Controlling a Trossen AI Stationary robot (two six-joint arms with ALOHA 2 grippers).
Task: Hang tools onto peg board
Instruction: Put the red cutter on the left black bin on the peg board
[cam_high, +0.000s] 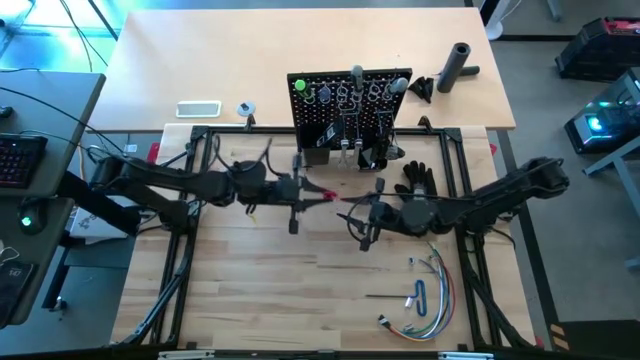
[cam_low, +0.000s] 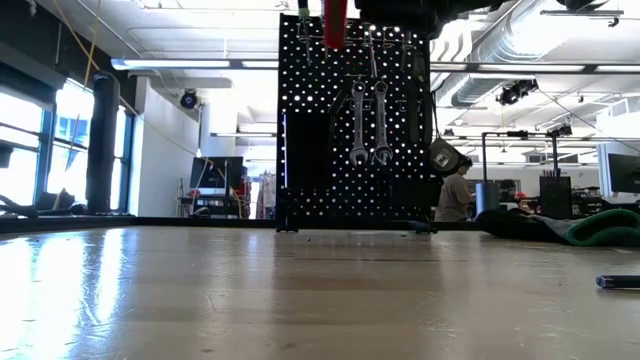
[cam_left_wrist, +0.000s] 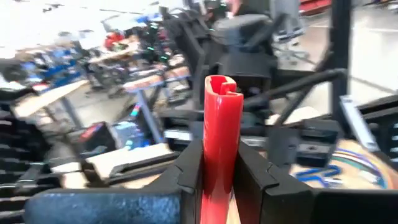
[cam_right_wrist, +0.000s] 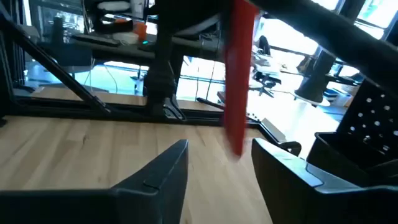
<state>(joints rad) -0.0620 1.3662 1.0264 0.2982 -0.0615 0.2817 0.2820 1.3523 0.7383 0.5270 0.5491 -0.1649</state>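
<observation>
While the wooden tabletop (cam_high: 300, 290) fills most of the scene, the black peg board (cam_high: 345, 115) stands upright at its far middle, with two silver wrenches (cam_low: 369, 124) hanging on its front among other tools. Both dark arms reach in from the sides and meet above the middle of the tabletop, just near of the board. The left gripper (cam_left_wrist: 219, 174) has its fingers clenched on the red-handled tool (cam_left_wrist: 221, 137), which sits upright between them. The right gripper (cam_right_wrist: 219, 165) is just beside it with its fingers released, standing apart on either side of the red handle without touching it. A black glove (cam_high: 416, 180) lies right of the board, and a bundle of coloured wires (cam_high: 428, 295) lies near right.
</observation>
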